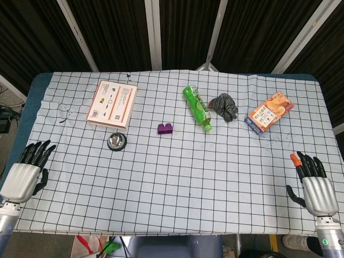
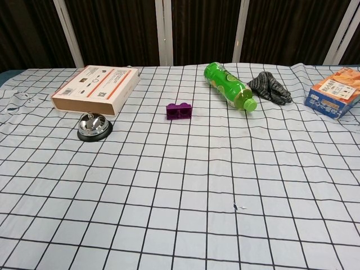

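Observation:
My left hand (image 1: 25, 175) hovers over the table's near left corner, fingers spread and holding nothing; the silver call bell (image 1: 116, 141) (image 2: 92, 126) is the nearest thing to it. My right hand (image 1: 316, 188) is at the near right edge, fingers apart and empty, below the orange snack box (image 1: 270, 112) (image 2: 337, 93). A purple toy brick (image 1: 165, 128) (image 2: 179, 111) lies mid-table. A green bottle (image 1: 197, 107) (image 2: 229, 86) lies on its side beside a grey glove (image 1: 224, 106) (image 2: 270, 88). Neither hand shows in the chest view.
A flat white and orange box (image 1: 112, 103) (image 2: 97, 88) lies at the back left behind the bell. A checked cloth (image 1: 177, 183) covers the table. Dark panels with metal struts stand behind the far edge.

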`<control>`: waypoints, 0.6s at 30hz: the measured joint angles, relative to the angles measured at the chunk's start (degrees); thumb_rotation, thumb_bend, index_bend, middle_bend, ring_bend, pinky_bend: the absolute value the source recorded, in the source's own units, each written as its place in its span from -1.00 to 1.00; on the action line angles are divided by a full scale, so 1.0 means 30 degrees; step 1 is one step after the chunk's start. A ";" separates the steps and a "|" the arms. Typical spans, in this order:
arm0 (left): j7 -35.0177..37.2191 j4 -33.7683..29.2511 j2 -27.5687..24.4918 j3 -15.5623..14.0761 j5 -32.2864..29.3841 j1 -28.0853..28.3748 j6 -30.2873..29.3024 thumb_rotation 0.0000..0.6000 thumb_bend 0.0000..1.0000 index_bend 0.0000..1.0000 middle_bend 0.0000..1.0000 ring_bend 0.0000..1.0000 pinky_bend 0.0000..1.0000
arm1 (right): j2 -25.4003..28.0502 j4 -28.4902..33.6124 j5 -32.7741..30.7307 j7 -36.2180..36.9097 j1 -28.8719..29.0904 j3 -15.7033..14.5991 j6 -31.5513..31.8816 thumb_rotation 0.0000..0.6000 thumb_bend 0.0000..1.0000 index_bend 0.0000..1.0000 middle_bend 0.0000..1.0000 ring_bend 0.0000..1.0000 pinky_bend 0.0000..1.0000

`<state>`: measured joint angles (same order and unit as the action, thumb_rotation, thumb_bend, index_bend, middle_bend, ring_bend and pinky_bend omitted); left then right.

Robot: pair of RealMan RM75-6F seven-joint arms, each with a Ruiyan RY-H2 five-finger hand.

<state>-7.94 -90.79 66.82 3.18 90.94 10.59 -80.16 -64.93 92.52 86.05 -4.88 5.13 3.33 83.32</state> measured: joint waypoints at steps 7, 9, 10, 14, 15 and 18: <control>-0.2246 -0.0579 0.0577 0.0921 -0.1518 0.2173 0.3023 1.00 0.94 -1.00 -1.00 -1.00 -0.88 | 0.0010 0.0068 -0.0123 -0.0069 0.0107 -0.0046 -0.0289 1.00 -0.22 -0.84 -1.00 -1.00 -1.00; -0.2957 -0.0645 0.0898 0.1166 -0.1908 0.2754 0.3629 1.00 0.95 -1.00 -1.00 -1.00 -0.88 | 0.0025 0.0064 -0.0132 -0.0024 0.0116 -0.0051 -0.0305 1.00 -0.22 -0.84 -1.00 -1.00 -1.00; -0.3401 -0.0648 0.1168 0.1330 -0.2132 0.3138 0.3957 1.00 0.95 -1.00 -1.00 -1.00 -0.88 | 0.0033 0.0066 -0.0145 0.0002 0.0118 -0.0049 -0.0312 1.00 -0.22 -0.84 -1.00 -1.00 -1.00; -0.4006 -0.0030 0.2302 0.1795 -0.2360 0.4133 0.4465 1.00 0.95 -1.00 -1.00 -1.00 -0.88 | 0.0107 0.0028 -0.0252 0.0245 0.0102 -0.0036 -0.0348 1.00 -0.22 -0.84 -1.00 -1.00 -1.00; -0.4042 0.0264 0.2577 0.1875 -0.2368 0.4324 0.4530 1.00 0.95 -1.00 -1.00 -1.00 -0.88 | 0.0128 0.0005 -0.0305 0.0324 0.0090 -0.0027 -0.0354 1.00 -0.23 -0.84 -1.00 -1.00 -1.00; -0.4102 0.1556 0.3666 0.2100 -0.2350 0.5040 0.4752 1.00 0.95 -1.00 -1.00 -1.00 -0.89 | 0.0175 -0.0054 -0.0398 0.0531 0.0078 0.0018 -0.0359 1.00 -0.23 -0.84 -1.00 -1.00 -1.00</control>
<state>-20.25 -86.12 77.82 9.48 83.89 25.71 -65.91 -64.40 92.35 84.86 -3.29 5.36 3.38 82.24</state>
